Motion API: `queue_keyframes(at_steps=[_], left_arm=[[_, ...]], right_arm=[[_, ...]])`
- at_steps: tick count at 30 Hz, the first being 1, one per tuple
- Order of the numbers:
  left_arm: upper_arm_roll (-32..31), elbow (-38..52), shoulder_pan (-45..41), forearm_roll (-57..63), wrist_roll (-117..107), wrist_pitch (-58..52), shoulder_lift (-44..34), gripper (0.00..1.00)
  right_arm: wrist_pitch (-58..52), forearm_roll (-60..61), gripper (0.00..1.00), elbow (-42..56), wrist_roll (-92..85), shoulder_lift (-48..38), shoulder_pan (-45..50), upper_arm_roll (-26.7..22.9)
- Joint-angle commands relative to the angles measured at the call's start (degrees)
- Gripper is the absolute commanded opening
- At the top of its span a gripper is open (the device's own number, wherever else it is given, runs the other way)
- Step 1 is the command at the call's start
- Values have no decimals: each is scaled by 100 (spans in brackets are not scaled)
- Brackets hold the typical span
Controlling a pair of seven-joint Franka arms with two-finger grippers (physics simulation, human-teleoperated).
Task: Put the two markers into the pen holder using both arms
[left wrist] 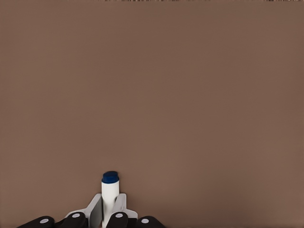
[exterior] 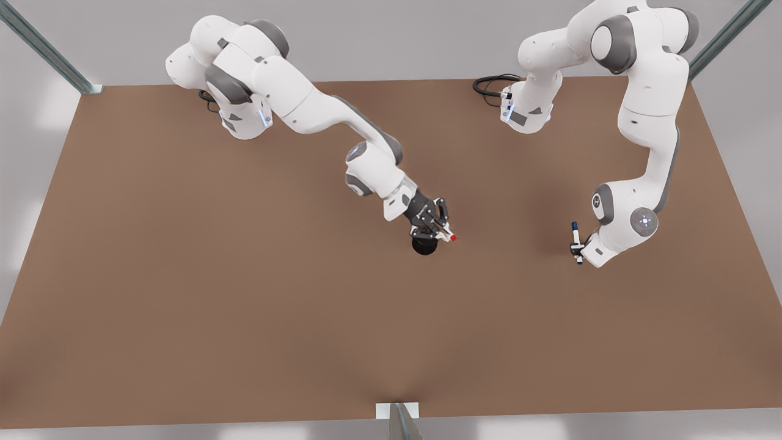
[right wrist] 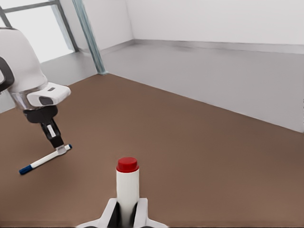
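Brown and matte, the flat rectangular table runs out to grey floor on every side, with metal frame posts at 2 far corners and 1 at the middle of the near edge. I see wide bare surface toward the near edge and both side edges.

My right gripper hangs near the table's middle, directly over the small round black mesh pen holder; I can make out just a dark disc of the cup under the fingers, and its rim is mostly hidden. The fingers are clamped on the white-barrelled marker with the red end. From the front view its long axis tilts, red tip pointing toward the near edge and the front view's right; its other end is lost behind the gripper. In the right wrist view the red marker rises straight out between the 2 pale fingertips.

My left gripper sits well apart from the holder, toward the front view's right side edge, closed on the white marker with the dark blue cap. That marker's axis runs roughly from far edge to near edge, blue cap toward the far edge. In the left wrist view the blue-capped marker stands between the fingers, its lower barrel cut off.
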Motion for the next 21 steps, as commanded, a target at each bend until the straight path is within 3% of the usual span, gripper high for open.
queue_keyframes(at_steps=[1,13,18,19,20,21], left_arm=[[-1,5,-4,-1,0,-1,-3,32],[-1,41,-4,-1,8,-19,-12,27],[-45,23,-4,-1,175,-186,-469,26],[-80,32,-4,-1,448,-177,-680,26],[-300,41,5,-36,448,-186,-838,26],[-519,84,5,-97,448,-186,-952,26]], right_arm=[[698,-20,21,-210,-228,-52,25,-16],[707,-20,21,-456,-316,159,51,-95],[707,-99,24,-456,-316,387,86,-130],[698,-90,78,-456,-316,414,86,-130],[698,-90,100,-482,-316,414,113,-130],[698,-90,100,-482,-316,414,104,-130]])
